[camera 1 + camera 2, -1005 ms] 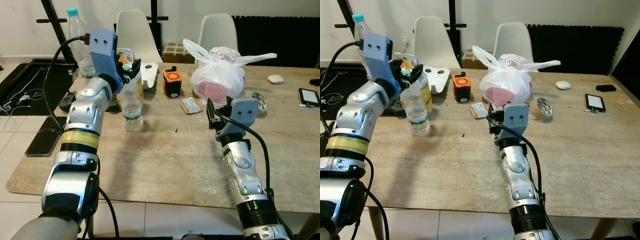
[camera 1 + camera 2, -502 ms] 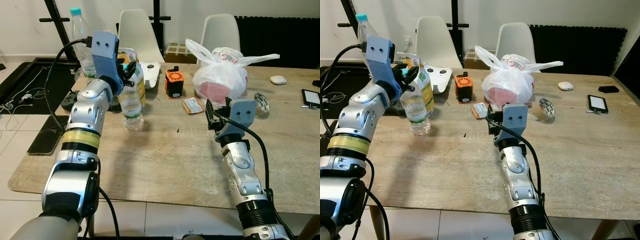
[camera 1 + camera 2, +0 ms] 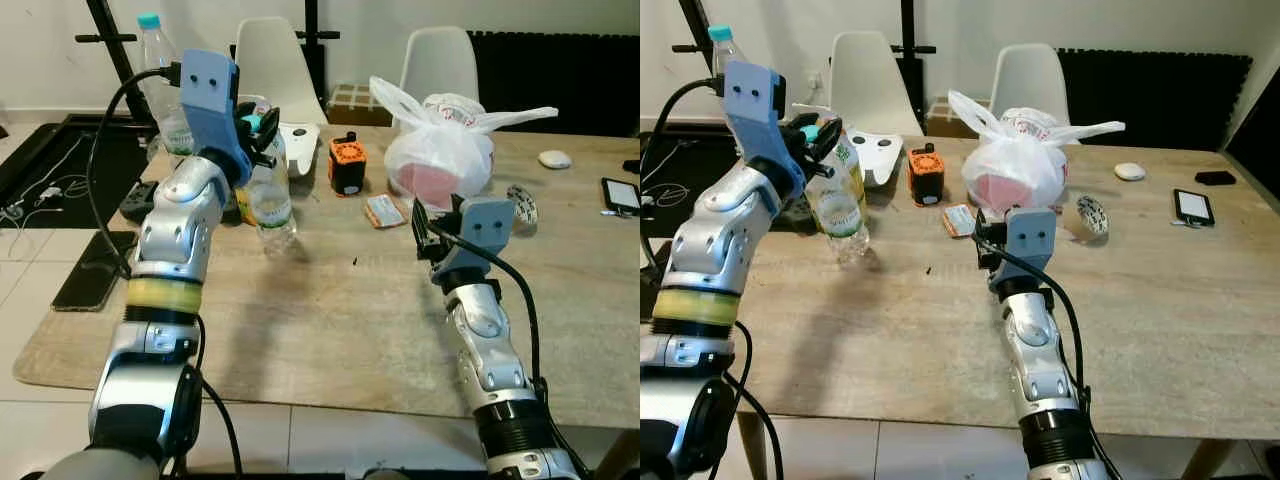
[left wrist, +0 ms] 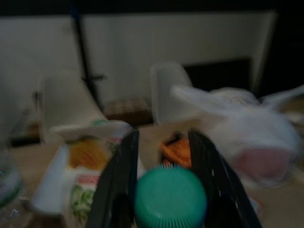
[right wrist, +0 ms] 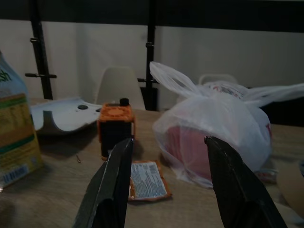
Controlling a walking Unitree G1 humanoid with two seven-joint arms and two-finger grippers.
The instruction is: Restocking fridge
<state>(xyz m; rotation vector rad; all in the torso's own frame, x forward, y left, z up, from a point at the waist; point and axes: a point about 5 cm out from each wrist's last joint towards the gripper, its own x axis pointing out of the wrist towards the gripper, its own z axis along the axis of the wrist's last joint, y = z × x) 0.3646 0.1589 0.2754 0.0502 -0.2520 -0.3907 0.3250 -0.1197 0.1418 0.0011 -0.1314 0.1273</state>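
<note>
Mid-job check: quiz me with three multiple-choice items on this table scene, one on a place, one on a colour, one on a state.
1. The small orange-and-black box stands:
A. on the floor
B. on the wooden table, between the clear plastic water bottle and the white plastic bag
C. inside the bag

2. The cap on that bottle is:
A. red
B. white
C. teal green

3. The left gripper is:
A. closed on the bottle's neck
B. open above the bag
C. resting flat on the table

Answers: 1 B, it sits on the tabletop between them. 2 C, the left wrist view shows a teal cap. 3 A, the fingers flank the cap.
</note>
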